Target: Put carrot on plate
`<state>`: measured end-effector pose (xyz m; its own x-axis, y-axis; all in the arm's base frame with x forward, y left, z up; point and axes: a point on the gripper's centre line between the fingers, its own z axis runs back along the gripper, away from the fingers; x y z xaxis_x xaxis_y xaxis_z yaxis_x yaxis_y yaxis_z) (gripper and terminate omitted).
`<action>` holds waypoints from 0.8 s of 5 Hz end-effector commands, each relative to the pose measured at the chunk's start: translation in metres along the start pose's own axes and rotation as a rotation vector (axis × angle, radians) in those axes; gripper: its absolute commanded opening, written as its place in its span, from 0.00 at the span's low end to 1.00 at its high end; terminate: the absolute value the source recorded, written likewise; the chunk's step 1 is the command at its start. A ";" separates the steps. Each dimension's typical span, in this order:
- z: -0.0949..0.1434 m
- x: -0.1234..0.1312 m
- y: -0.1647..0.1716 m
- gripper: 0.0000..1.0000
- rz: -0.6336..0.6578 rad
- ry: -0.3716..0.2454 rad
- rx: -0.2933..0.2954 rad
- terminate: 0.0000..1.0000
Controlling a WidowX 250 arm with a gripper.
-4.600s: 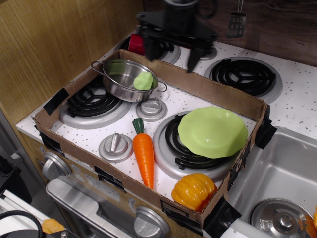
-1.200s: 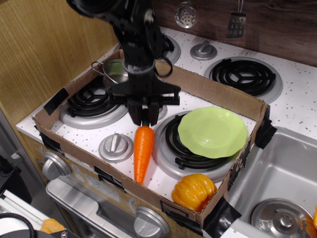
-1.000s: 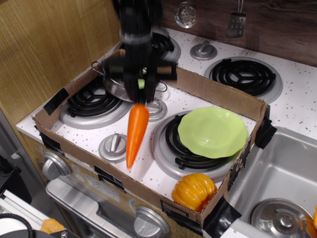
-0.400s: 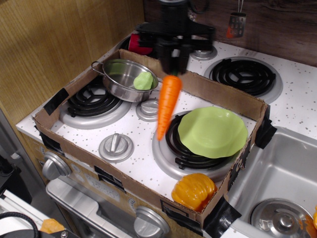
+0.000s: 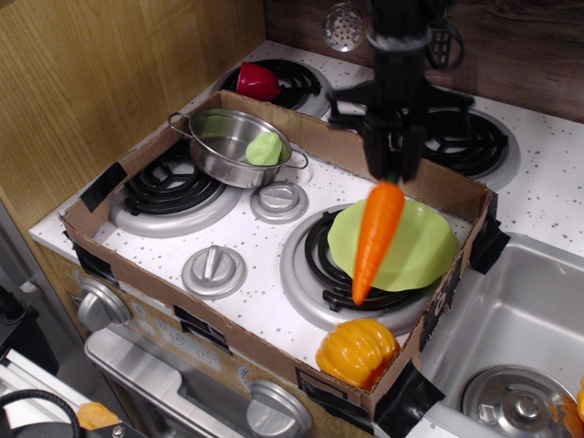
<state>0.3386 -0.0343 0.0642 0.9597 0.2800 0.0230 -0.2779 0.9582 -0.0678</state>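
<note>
My gripper point(image 5: 393, 170) is shut on the green stem end of the carrot point(image 5: 375, 236). The long orange carrot hangs tip down in the air over the left half of the lime-green plate point(image 5: 420, 245). The plate rests on the front right burner inside the cardboard tray. The carrot's tip hangs just above the plate's front left rim; I cannot tell if it touches.
A cardboard tray point(image 5: 374, 160) walls in the stove top. A steel pot point(image 5: 228, 146) with a green lump point(image 5: 265, 149) stands at the back left. An orange pumpkin point(image 5: 357, 352) sits at the tray's front right corner. A red cup point(image 5: 257, 83) lies behind the tray. A sink point(image 5: 520, 328) is at right.
The gripper took hold of the carrot by its stem, lifted it off the stove top, and carried it right, from beside the front knob to over the plate.
</note>
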 end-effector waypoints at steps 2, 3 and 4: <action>0.003 0.005 -0.013 1.00 0.050 -0.183 0.037 0.00; 0.009 0.006 -0.015 1.00 0.091 -0.198 0.090 0.00; 0.026 0.006 -0.018 1.00 0.117 -0.264 0.137 0.00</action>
<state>0.3408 -0.0426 0.0594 0.9058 0.3755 0.1964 -0.4011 0.9092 0.1114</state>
